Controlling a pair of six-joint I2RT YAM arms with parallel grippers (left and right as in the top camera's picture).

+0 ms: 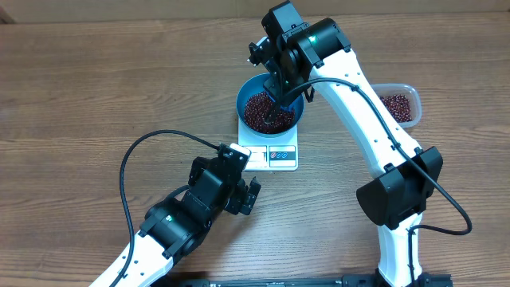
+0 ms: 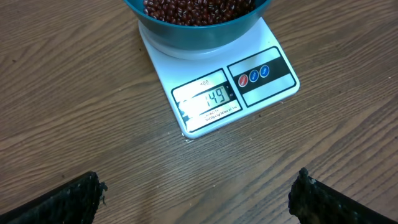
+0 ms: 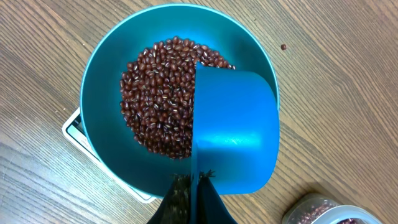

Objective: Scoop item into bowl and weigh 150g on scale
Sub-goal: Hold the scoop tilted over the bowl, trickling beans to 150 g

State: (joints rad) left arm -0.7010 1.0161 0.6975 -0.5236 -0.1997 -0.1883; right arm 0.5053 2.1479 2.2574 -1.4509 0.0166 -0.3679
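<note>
Wood-grain table [image 1: 96, 80], white scale [image 1: 275, 156], clear plastic tub [image 1: 416, 100], 1 stray bean [image 3: 283, 46]

Red-brown beans [image 3: 155, 99], bright blue bowl [image 3: 99, 109], white scale [image 2: 166, 70]

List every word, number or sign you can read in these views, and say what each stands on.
"149": lit digits on the display of the scale.
"100": small print just above the display, barely legible.
Line of print under the display: too small to read.
Symbols on the buttons: too small to read.
No text on the bowl or the scoop.
</note>
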